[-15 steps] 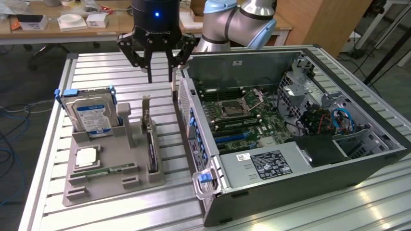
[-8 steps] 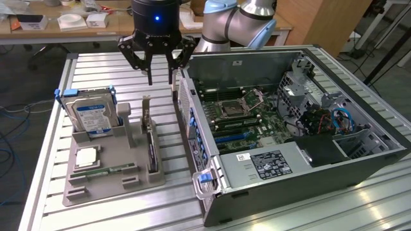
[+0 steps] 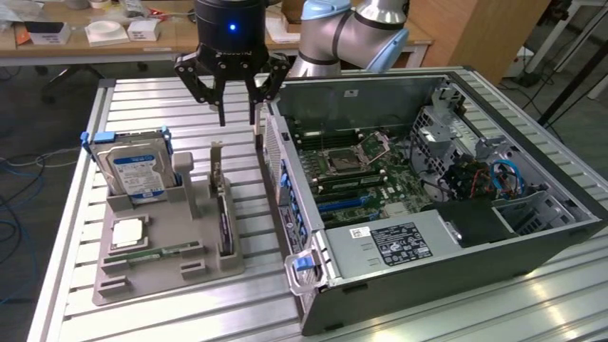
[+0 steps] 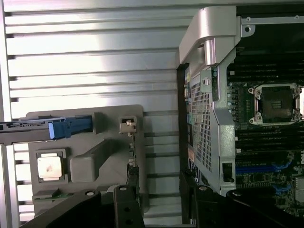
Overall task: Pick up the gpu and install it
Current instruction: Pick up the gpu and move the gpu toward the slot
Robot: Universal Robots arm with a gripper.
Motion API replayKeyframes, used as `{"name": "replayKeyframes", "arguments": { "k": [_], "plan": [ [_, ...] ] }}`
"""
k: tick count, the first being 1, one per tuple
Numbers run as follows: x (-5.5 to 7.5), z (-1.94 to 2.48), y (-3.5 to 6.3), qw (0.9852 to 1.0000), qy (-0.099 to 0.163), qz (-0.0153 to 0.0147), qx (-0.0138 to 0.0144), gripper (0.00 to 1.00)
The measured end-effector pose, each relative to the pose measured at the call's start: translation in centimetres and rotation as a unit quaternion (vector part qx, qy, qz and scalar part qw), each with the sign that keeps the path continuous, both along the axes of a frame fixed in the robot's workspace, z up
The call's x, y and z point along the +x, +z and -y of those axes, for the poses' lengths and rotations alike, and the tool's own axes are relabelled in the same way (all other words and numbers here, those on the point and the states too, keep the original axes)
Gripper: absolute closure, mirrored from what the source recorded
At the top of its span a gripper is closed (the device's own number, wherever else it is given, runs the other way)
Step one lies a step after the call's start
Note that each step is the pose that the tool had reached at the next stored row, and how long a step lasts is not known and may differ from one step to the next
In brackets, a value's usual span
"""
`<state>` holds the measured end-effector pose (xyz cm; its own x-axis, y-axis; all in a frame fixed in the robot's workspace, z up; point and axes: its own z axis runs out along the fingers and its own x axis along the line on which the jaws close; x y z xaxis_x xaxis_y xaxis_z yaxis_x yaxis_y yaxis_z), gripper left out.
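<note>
One arm [image 3: 352, 32] reaches in from behind the open computer case [image 3: 494, 260] and carries its wrist upright, so the gripper [image 3: 238, 117] points straight down over the slatted metal table [image 3: 152, 100]. The jaws are part open with nothing between them, and the fingertips [image 3: 221, 117] hang clear above the table. They are high above the edge of the grey holder [image 3: 204, 265] and the gap between it and the case. The gpu [image 3: 224, 214] stands on its edge in a slot of that holder, with its silver bracket at the far end. In the wrist view the gpu [image 4: 131, 152] runs as a thin line towards one finger of the gripper [image 4: 159, 204], untouched. A hard drive [image 3: 138, 167] stands in the same holder.
</note>
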<state>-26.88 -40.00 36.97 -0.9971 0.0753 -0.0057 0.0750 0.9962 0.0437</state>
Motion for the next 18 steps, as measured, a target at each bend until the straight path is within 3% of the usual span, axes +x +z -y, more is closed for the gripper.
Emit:
{"name": "replayKeyframes", "arguments": {
  "k": [7,14,18],
  "plan": [
    [-0.3,0.04,-0.32,1.0000,0.000,0.0000,0.0000,0.53],
    [-1.1,0.04,-1.35,1.0000,0.000,0.0000,-0.0007,0.53],
    [-1.3,0.04,-2.09,1.0000,0.000,0.0000,-0.0025,0.53]
  ]
}}
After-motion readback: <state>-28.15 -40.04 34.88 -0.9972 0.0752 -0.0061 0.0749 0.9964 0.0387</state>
